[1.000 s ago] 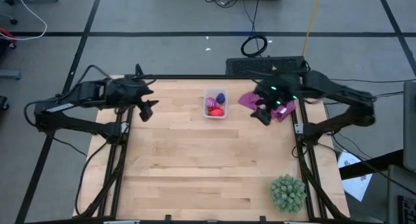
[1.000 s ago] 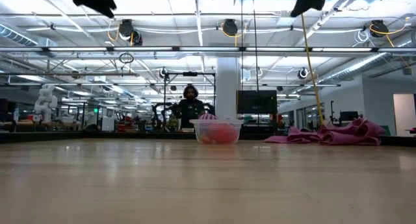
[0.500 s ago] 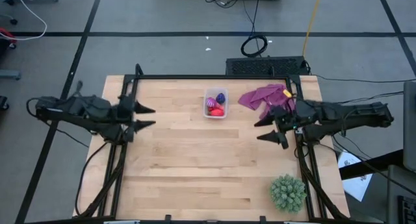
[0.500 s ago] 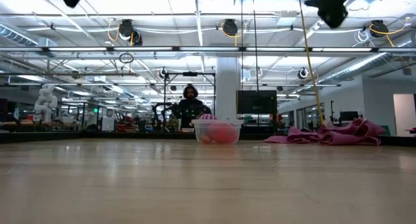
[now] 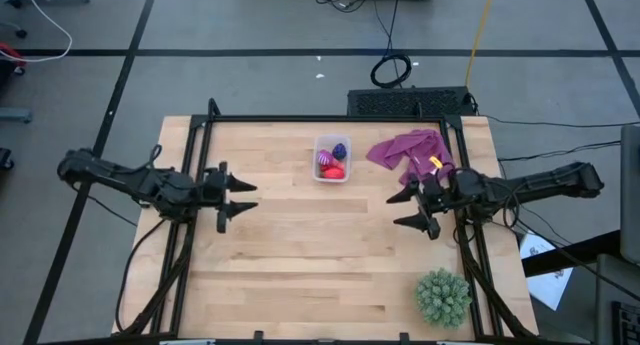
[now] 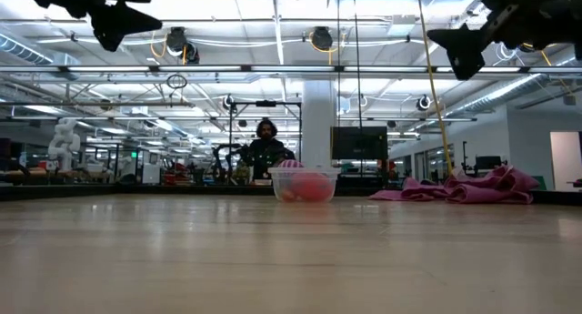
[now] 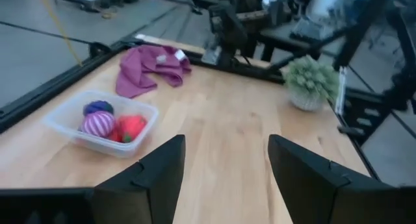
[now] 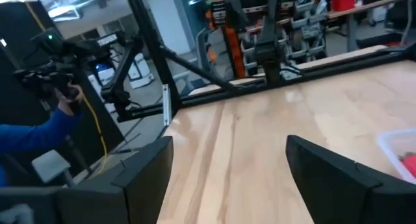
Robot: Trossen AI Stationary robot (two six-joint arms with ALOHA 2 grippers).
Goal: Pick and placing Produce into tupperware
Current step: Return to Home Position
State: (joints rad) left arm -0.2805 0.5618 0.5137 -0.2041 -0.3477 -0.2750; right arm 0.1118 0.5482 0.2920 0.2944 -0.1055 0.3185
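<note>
The clear tupperware (image 5: 331,158) stands on the wooden table toward its far edge. In it lie a blue-purple piece (image 5: 340,150), a striped magenta ball (image 5: 325,162) and a red piece (image 5: 336,171); the left wrist view shows the same tupperware (image 7: 65,123) and its produce. My left gripper (image 5: 243,197) hovers open over the table's left part, pointing about level toward the right. My right gripper (image 5: 397,211) hovers open over the right part, pointing left. Both are well clear of the container and have nothing between their fingers (image 7: 162,172) (image 8: 146,172).
A purple cloth (image 5: 410,150) lies crumpled at the far right, right of the container. A green spiky potted plant (image 5: 442,297) sits at the near right corner. Bare wood spans the middle and near side. A person (image 6: 265,146) is in the room behind.
Both grippers have drawn back from beside the container toward the table's near edge and sunk lower. Each has tipped from pointing downward to about level, the two now facing each other across the table. The tupperware and produce have stayed put.
</note>
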